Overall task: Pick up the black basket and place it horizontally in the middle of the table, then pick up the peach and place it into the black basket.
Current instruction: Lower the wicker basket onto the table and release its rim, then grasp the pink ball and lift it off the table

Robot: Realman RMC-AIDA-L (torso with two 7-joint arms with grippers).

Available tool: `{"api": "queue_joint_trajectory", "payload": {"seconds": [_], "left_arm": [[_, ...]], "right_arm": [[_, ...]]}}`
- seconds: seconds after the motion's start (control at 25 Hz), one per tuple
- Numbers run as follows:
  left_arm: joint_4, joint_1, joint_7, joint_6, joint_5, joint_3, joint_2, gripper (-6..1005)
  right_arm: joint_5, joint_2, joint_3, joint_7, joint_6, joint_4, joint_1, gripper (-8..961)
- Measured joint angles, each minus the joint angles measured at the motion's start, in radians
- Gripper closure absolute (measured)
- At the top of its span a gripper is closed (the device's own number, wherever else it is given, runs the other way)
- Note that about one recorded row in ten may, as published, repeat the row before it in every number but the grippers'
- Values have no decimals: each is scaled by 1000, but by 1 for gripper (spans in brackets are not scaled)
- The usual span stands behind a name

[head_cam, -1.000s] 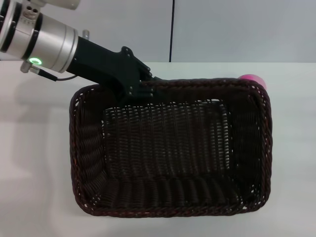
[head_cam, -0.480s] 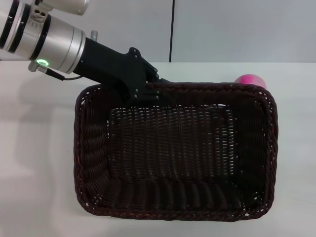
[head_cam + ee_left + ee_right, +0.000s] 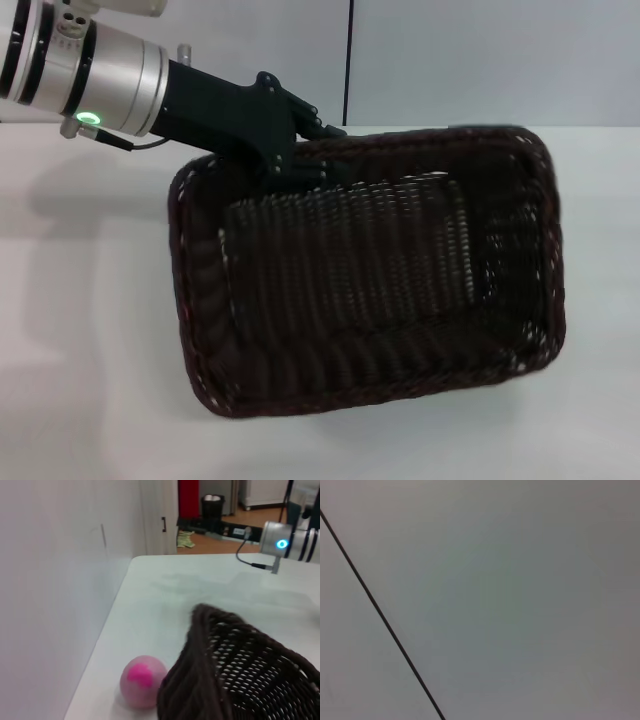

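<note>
The black basket (image 3: 370, 280) is tilted and turned, with its right end raised toward the back. My left gripper (image 3: 305, 165) is shut on the basket's far rim near its left corner. The basket's rim also shows in the left wrist view (image 3: 235, 680). The peach (image 3: 143, 681) lies on the table just beyond that rim, close to the wall. In the head view the peach is hidden behind the basket. The right gripper shows far off in the left wrist view.
The white table (image 3: 80, 330) runs wide to the left of and in front of the basket. A grey wall (image 3: 480, 60) stands along the table's far edge. The right wrist view shows only plain wall with a dark seam.
My left gripper has lifted and turned the basket; its right end swung up and back. The peach, seen earlier at the basket's far right corner, is now covered in the head view.
</note>
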Motion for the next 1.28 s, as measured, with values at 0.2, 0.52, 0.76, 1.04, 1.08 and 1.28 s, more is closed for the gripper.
{"api": "queue_joint_trajectory", "payload": {"seconds": [0.2,0.52,0.76,1.04,1.08,1.28], "left_arm": [[-7,6,1,-12,-1,1,0,733],[-13,27,50,-18,-74,0,-2,328],[-13,35,68,-15,-121,16,-2,201],[-13,58,87,-21,-192,25,-5,186],[-13,73,103,-27,-229,23,-4,186],[-25,201,208,-102,-496,3,-4,186]], "right_arm": [[1,0,1,0,1,-2,-1,413],[1,0,1,1,3,-2,0,415],[2,0,3,2,14,-2,-5,417],[0,0,-1,2,12,-2,-7,419],[-2,0,-4,2,10,-2,-6,419],[-87,-2,-10,2,-23,-37,-9,420]]}}
